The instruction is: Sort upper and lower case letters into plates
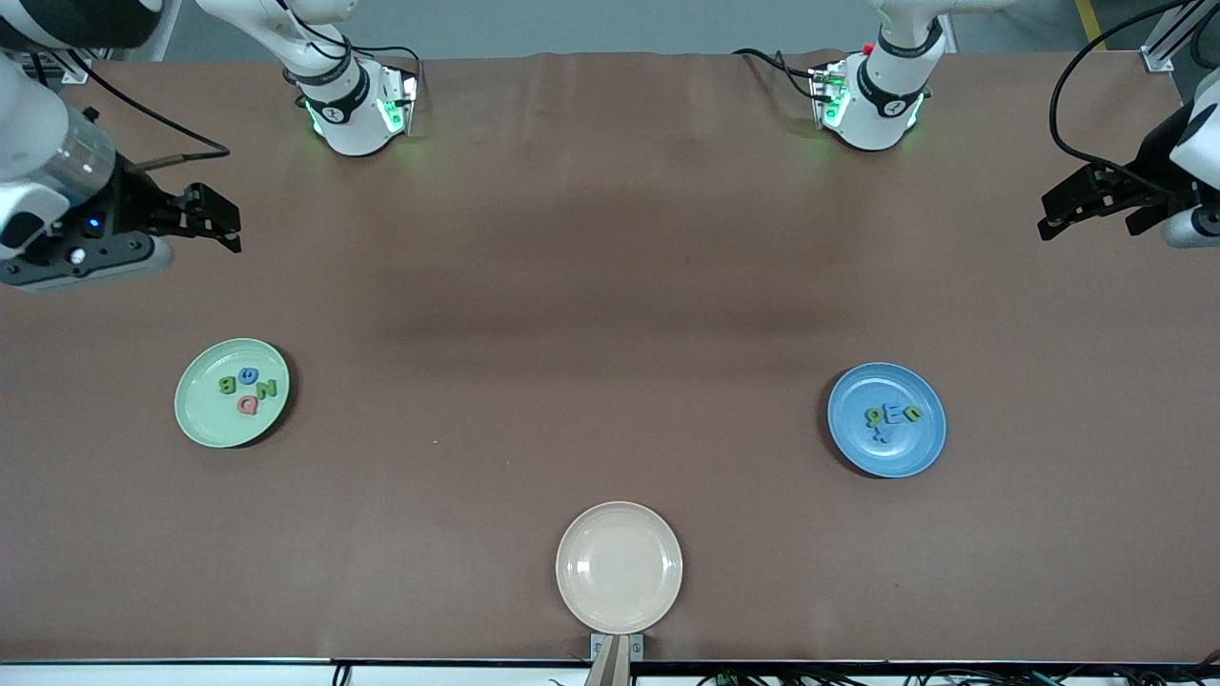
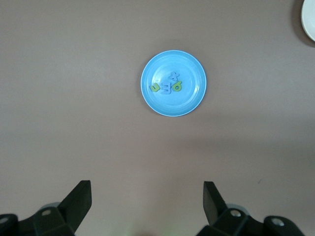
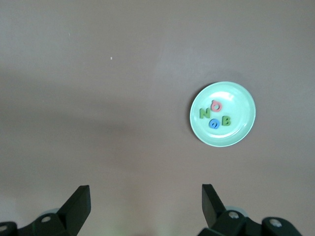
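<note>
Front view: four letters lie in the green plate, four letters in the blue plate. Left hand and right hand hover open over bare desk.

Wrist views: thin, light, flat letters, probably best pinched across their edges.

On the brown counter, a pale green plate is holding four letters toward the right arm's end, and a blue plate is holding four more toward the left arm's end. A cream plate is sitting nearest the camera, while the right gripper and left gripper are hovering with jaws apart.
</note>
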### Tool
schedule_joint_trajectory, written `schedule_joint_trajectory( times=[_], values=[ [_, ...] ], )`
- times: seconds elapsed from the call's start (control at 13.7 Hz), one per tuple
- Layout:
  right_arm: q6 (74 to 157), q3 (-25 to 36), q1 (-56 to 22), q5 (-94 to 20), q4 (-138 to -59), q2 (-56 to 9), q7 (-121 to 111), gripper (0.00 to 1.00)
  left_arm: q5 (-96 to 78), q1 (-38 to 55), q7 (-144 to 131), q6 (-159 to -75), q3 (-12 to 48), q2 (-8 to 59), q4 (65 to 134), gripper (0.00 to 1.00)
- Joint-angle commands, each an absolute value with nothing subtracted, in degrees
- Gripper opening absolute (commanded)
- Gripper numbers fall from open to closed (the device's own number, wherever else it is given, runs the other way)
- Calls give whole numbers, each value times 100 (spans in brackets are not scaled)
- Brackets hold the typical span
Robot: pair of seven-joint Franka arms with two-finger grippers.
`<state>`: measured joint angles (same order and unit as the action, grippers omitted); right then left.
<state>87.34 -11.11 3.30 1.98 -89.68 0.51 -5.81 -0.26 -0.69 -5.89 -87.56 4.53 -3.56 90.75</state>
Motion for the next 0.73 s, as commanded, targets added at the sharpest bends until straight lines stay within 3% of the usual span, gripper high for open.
schedule_joint_trajectory(
  times=[0.0, 0.66],
  values=[
    [8727, -1178, 571, 273, -8798, 79, -501, 99, -17, -70, -554, -8807, 571, -545, 9229, 100],
    [8947, -1169, 826, -52, -8588, 53, 62, 100, -18, -79, -571, -8763, 554, -334, 8859, 100]
  ],
)
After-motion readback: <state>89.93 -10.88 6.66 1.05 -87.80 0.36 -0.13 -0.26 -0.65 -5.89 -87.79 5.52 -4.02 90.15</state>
